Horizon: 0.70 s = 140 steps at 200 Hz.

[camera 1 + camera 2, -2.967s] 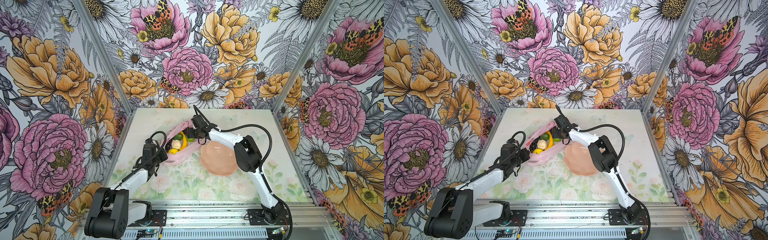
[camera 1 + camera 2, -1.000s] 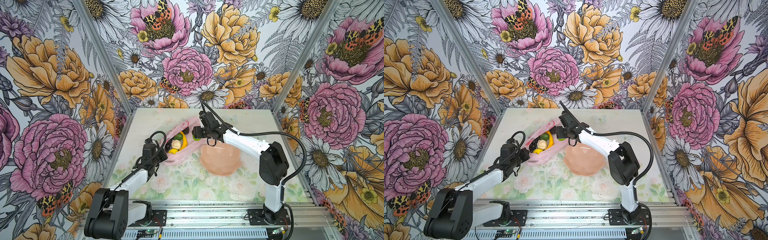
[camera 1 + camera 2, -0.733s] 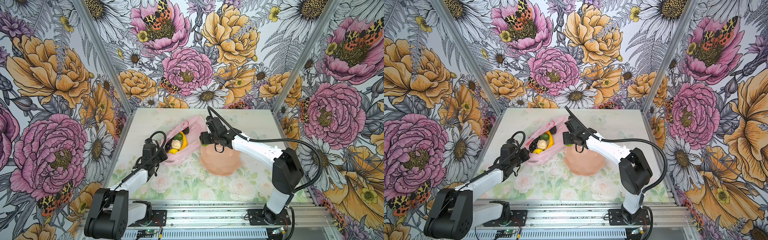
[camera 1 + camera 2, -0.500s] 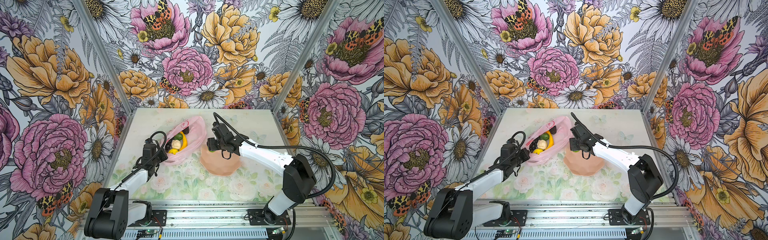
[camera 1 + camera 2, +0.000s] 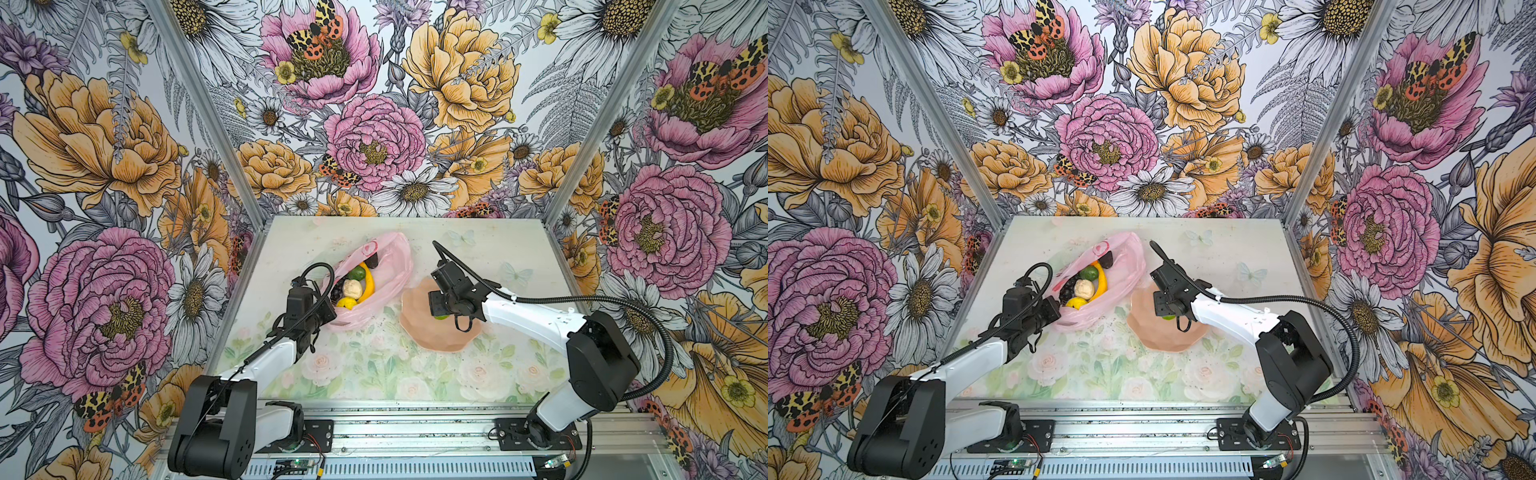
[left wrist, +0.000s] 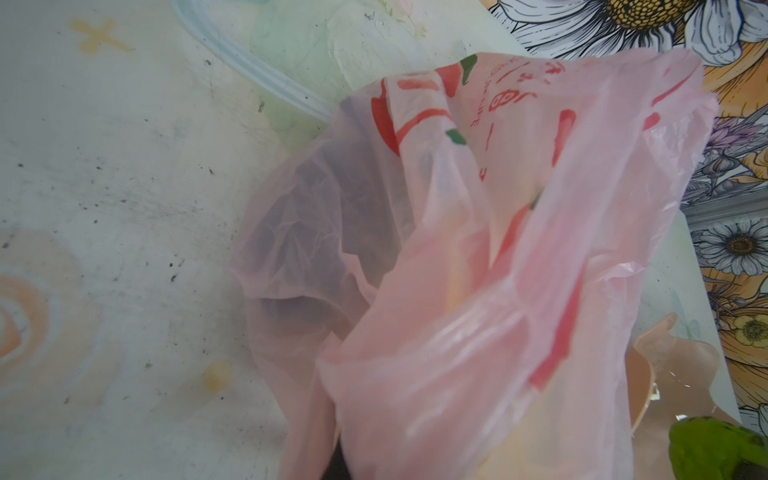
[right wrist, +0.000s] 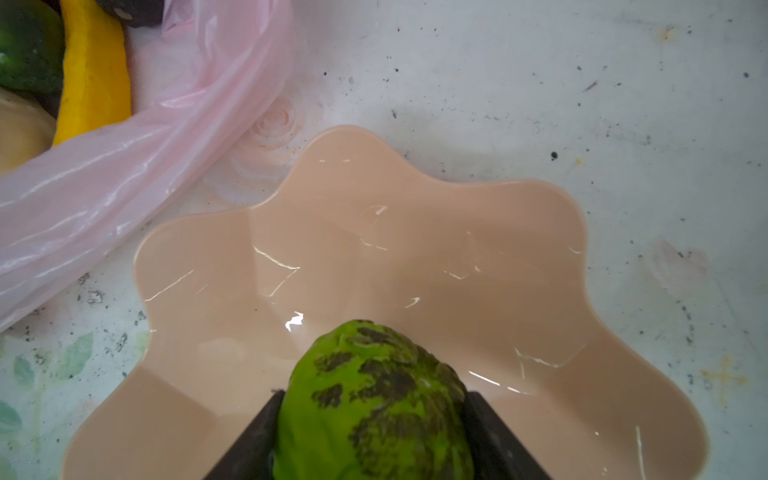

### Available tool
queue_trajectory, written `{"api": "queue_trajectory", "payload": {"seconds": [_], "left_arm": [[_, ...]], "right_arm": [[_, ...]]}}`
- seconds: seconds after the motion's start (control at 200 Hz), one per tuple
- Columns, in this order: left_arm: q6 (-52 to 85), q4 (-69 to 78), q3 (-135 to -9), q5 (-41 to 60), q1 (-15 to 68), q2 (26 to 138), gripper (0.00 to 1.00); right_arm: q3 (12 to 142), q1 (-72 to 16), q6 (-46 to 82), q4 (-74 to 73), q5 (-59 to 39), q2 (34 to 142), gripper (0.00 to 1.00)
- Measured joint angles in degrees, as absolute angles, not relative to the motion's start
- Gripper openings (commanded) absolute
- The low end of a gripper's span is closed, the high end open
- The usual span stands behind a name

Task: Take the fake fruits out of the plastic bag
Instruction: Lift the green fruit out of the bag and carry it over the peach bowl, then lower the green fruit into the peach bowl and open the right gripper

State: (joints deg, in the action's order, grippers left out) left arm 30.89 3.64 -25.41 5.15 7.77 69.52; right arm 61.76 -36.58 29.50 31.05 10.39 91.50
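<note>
Two grippers, two jobs. On the bag side, the left gripper [image 5: 325, 311] has its jaws together. From the film bunched at its tip I judge it pinched on the near rim of the bag [image 5: 392, 266]. Its fingers are hidden in the left wrist view, where bag film [image 6: 457, 249] fills the space ahead of the hand.

The bag's mouth gapes upward just past that grip, with the remaining fruits inside. The lemon [image 5: 346, 302] and grapes [image 5: 337, 289] lie closest to the left fingertips, with the cream piece [image 5: 352, 288] just behind them. Beyond is the banana [image 5: 369, 283], its long axis running away from the left hand along the bag, and the avocado [image 5: 372, 259] is farthest off.

The right gripper [image 5: 438, 308] is clamped on a lime [image 7: 374, 399], one finger on each flank, the lime's long axis pointing out ahead of the hand. The bowl [image 7: 374, 249] lies directly beneath the fingertips, and no fruit shows in it. Whether the lime touches the bowl I cannot tell.

The next move turns on that relation, in my judgement. With the bowl straight under the lime, parting the jaws should drop it in without sideways travel. The bag lies off to one side of the right hand, near the bowl's rim, and the right arm is the freer one to reach it.
</note>
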Motion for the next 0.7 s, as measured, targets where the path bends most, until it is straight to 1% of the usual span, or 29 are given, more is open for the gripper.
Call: {"api": "queue_trajectory", "payload": {"seconds": [0.701], "left_arm": [[30.9,3.2,-25.4,4.4,8.1,69.5,0.0]], "right_arm": [[62.5,-35.9,30.6,30.5,17.4,95.8,0.57]]}}
